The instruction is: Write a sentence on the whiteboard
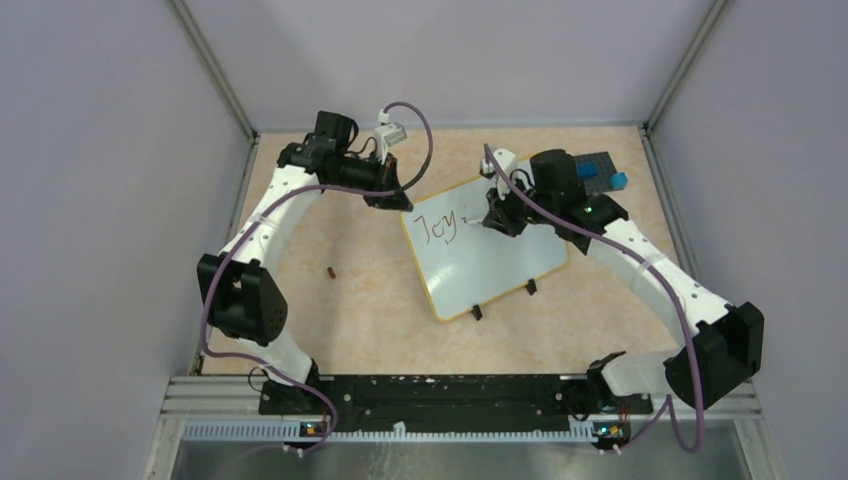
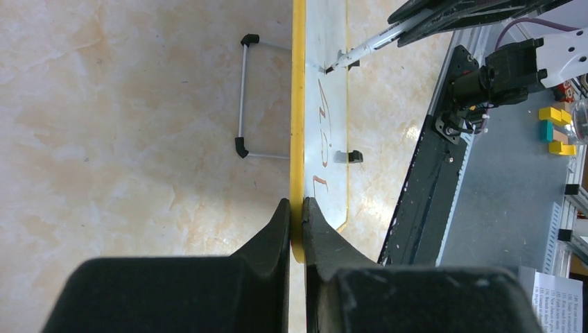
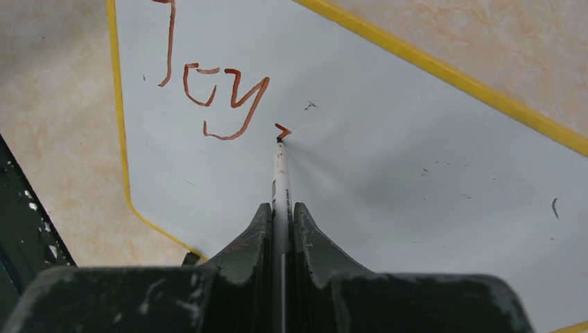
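The whiteboard (image 1: pixel 495 265) lies tilted in the middle of the table, white with a yellow rim (image 2: pixel 298 104). The reddish-brown word "Joy" (image 1: pixel 437 227) is on its upper left part, seen too in the right wrist view (image 3: pixel 215 94); a short stroke (image 3: pixel 282 130) stands just right of it. My left gripper (image 1: pixel 392 200) is shut on the board's top-left rim (image 2: pixel 298 218). My right gripper (image 1: pixel 492 217) is shut on a white marker (image 3: pixel 280 180), whose tip touches the board at the short stroke. The marker also shows in the left wrist view (image 2: pixel 371 45).
A small reddish-brown piece (image 1: pixel 331 271) lies on the table left of the board. A dark blue studded plate with blue blocks (image 1: pixel 600 172) sits at the back right. The board's black clip feet (image 1: pixel 477 313) are at its near edge. A wire stand (image 2: pixel 243 97) shows behind the board.
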Motion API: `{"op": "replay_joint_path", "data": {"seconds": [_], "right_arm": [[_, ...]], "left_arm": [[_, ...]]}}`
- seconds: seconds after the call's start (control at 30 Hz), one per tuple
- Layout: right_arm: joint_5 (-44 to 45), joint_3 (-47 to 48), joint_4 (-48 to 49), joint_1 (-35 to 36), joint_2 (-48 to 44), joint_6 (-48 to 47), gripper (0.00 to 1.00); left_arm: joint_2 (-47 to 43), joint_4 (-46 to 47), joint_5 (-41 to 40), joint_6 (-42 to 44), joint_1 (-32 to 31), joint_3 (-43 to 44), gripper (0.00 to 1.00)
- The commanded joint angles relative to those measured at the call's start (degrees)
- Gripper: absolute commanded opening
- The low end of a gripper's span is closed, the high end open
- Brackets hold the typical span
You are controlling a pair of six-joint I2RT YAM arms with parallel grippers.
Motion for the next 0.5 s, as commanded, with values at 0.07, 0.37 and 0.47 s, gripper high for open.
{"op": "replay_joint_path", "data": {"seconds": [0.07, 0.37, 0.47], "right_arm": [[-0.1, -2.7, 0.0, 0.9, -1.0, -1.4, 0.0], [2.3, -0.7, -1.0, 0.3, -1.7, -2.4, 0.0], [2.5, 1.9, -1.4, -0.5, -1.7, -2.7, 0.0]], "left_arm": [[-1.1, 1.3, 1.4, 1.2, -0.2, -0.3, 0.0], [-1.0, 1.3, 1.4, 1.1, -0.2, -0.2, 0.0], [-1.0, 1.3, 1.5, 1.1, -0.2, -0.2, 0.0]]}}
